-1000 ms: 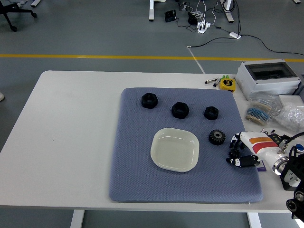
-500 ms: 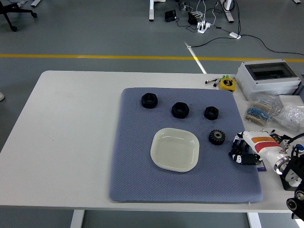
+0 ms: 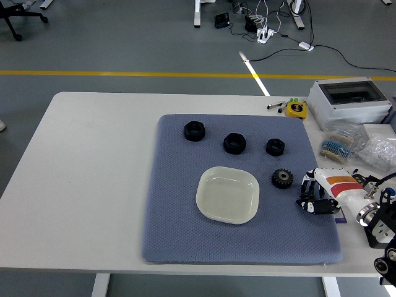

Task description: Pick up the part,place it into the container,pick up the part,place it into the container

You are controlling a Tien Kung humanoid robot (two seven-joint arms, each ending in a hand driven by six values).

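Four black parts on blue mat: three nuts along far edge, gear near right edge. Empty cream container mid-mat. Right robot hand just right of gear, fingers curled, holding nothing. White bench beneath.

gear: black, flat, right of dish | dish: cream, empty | nuts: three, behind
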